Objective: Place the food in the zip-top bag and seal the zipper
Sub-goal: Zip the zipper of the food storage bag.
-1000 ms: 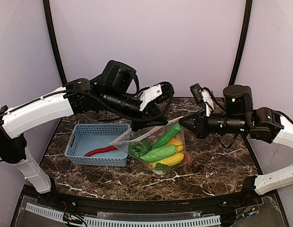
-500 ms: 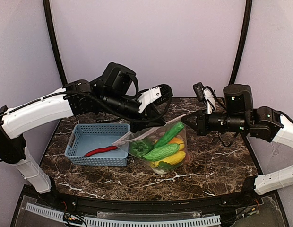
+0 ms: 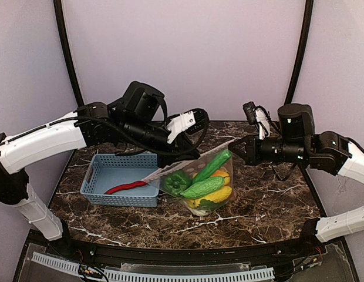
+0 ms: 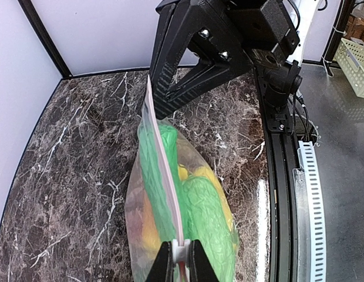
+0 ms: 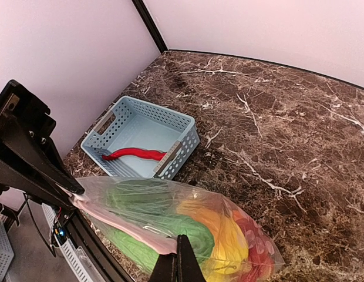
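1. The right hand [image 5: 181, 261] is clenched on the far end of the zipper [image 4: 161, 158]. Over the last second it has eased back toward its own side, and the zip-top bag [image 4: 135, 200] has gone with it.
2. The left hand [image 4: 179, 261] is pinched tight on the same strip. From its fingertips the zipper runs straight ahead to the right hand, pulled taut between the two.
3. The bag hangs below both hands with its belly down on the desk [image 3: 264, 200]. It sits a little more upright than a second ago. The green cucumbers [image 3: 201, 188] and some yellow pieces show through the plastic.
4. What it means: from the left wrist the strip reads as one thin line, so I judge this to be the sealing step. The fresh tension should help a pinch run along the strip. I cannot tell whether the left hand has slid along it yet.
5. One catch: the red chili [image 3: 126, 187] lies where it did in the blue basket [image 3: 120, 160], out beyond the left hand and outside the bag. If the zipper closes now, one piece of food is left out.
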You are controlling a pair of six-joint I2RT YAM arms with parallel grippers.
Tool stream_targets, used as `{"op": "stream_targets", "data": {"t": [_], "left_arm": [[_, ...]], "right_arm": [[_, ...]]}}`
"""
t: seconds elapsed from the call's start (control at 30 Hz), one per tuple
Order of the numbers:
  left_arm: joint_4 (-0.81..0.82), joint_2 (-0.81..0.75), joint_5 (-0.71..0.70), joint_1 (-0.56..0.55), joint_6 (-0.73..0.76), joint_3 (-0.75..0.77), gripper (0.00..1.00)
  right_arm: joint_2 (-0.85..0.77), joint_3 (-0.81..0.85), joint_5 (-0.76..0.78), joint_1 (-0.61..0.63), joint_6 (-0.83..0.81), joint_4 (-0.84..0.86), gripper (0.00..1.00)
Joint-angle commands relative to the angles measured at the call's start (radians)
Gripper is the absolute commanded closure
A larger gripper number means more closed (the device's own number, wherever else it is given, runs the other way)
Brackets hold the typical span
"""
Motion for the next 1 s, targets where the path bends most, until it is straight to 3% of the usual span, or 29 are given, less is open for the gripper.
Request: {"op": "stream_targets", "data": {"t": [0.0,0.97], "left_arm": [[-0.091,-0.057,-0.008,0.008,-0.01,-0.03,0.99],[-0.083,-0.121,-0.023,0.027,-0.027,-0.1,0.99]], "right_arm": [[-0.023,0.0,0.071,-0.031,0.024,0.016,1.0],[-0.025,0.008,0.067,-0.108,0.045,-0.017,1.0]]}}
